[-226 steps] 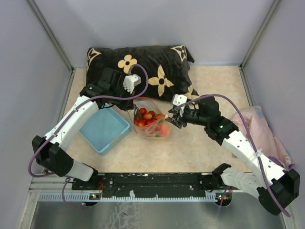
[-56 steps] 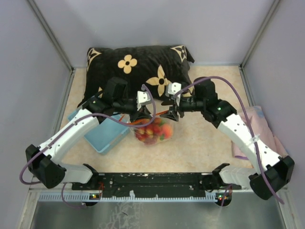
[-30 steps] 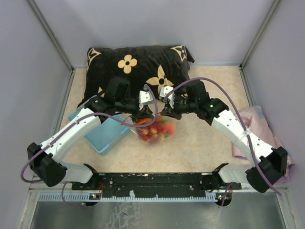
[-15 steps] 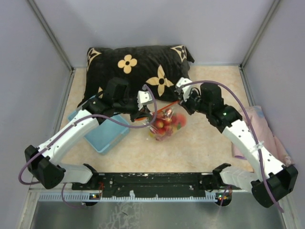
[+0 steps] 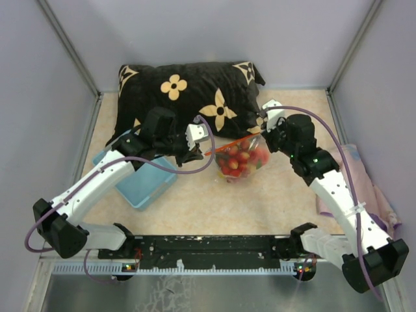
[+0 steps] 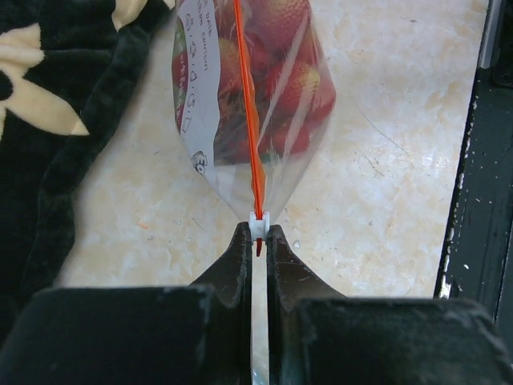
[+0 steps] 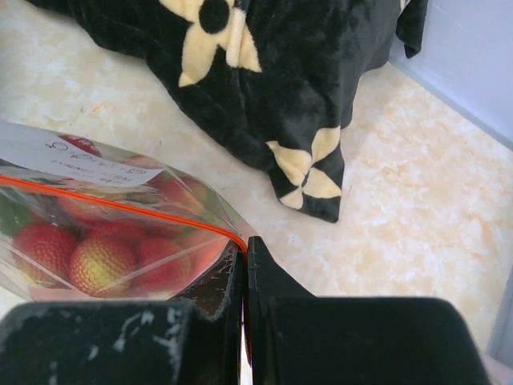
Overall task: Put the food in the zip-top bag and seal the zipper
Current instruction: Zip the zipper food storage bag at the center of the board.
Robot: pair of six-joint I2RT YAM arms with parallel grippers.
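Note:
The zip-top bag (image 5: 242,159) hangs stretched between my two grippers just above the table, with the food (image 5: 239,158), mostly red strawberries, inside it. Its orange zipper (image 5: 233,144) runs taut along the top edge. My left gripper (image 5: 203,151) is shut on the white slider at the zipper's left end. The left wrist view shows the slider (image 6: 258,224) pinched at the tips of the left gripper (image 6: 258,231), with the zipper (image 6: 248,104) running straight away. My right gripper (image 5: 263,138) is shut on the bag's right corner. In the right wrist view, the zipper (image 7: 120,207) ends between the right gripper's (image 7: 245,245) jaws, above the strawberries (image 7: 100,261).
A black pillow (image 5: 195,88) with cream flowers lies at the back, close behind the bag. The light blue basket (image 5: 140,179) sits on the left under my left arm. A pink cloth (image 5: 364,182) lies by the right wall. Grey walls enclose three sides.
My right gripper has pulled away to the right and back with the bag's corner. The bag has shifted right and the zipper now stretches taut. The left gripper has moved toward the middle.

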